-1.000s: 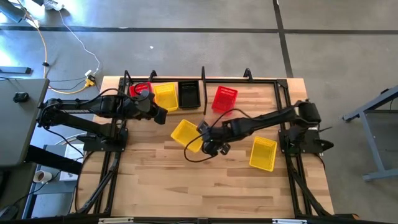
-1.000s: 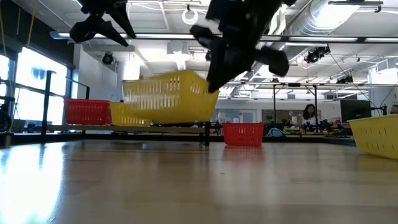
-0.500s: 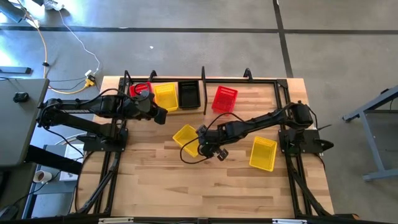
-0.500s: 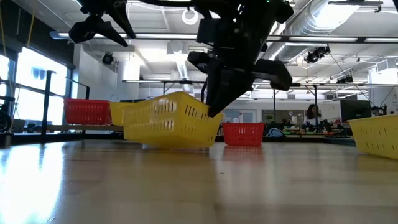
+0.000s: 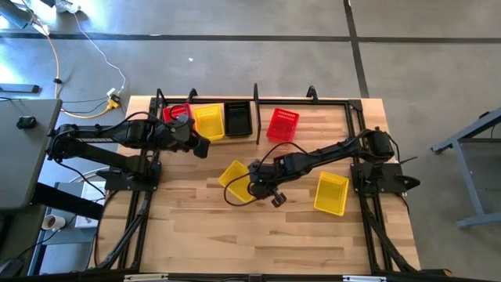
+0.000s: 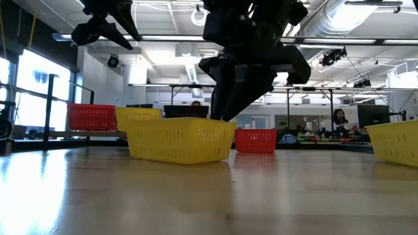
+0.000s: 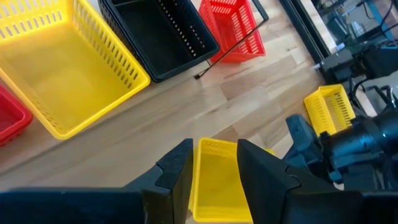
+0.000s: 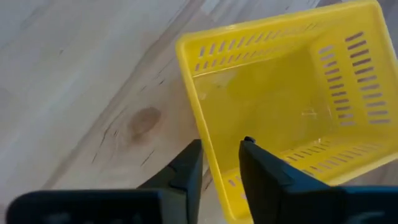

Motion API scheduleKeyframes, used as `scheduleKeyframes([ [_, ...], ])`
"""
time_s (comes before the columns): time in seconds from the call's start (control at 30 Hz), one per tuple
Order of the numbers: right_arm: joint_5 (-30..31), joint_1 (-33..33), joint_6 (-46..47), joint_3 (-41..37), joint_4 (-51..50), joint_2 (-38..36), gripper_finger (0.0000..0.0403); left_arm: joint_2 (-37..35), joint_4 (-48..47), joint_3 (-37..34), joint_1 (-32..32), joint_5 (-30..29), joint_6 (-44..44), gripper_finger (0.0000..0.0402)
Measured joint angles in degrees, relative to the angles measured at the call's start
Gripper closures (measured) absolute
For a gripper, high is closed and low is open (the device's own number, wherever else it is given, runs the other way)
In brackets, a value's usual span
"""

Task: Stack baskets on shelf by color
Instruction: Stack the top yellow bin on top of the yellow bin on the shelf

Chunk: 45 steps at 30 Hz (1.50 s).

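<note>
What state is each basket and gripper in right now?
centre yellow basket: upright on the table, rim between the right fingers
right gripper: open, straddling that rim
left gripper: open, empty, raised
shelf baskets: red, yellow, black, upright side by side
loose red basket: upright
right yellow basket: upright

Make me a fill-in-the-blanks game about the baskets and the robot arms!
1. The right end effector straddles the wall of a ______ basket sitting flat on the table.
2. On the shelf, the yellow basket sits between a black basket and a ______ basket.
3. The left end effector hovers near the shelf, holding ______.

Missing words: yellow; red; nothing
</note>
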Motion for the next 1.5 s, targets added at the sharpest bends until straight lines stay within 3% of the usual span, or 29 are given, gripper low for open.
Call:
scheduleKeyframes([
  [0.43,2.44,-0.18,15.51,0.0,0.34,-3.89,0.0295,0.0,-0.13,0.0,0.0,0.59,8.55,0.0287],
  [1.0,7.17,-3.37,45.16,0.0,7.2,-4.8,0.0295,0.0,-0.88,0.0,-0.02,0.6,29.87,0.0287],
  [1.2,8.96,-3.56,50.91,0.0,8.83,-4.77,0.0295,0.0,-4.12,0.0,-0.02,1.01,35.35,0.0287],
  [1.5,9.09,-4.8,54.4,0.0,8.56,-4.73,0.0295,0.0,-4.92,-0.01,-0.02,1.03,36.22,0.0287],
])
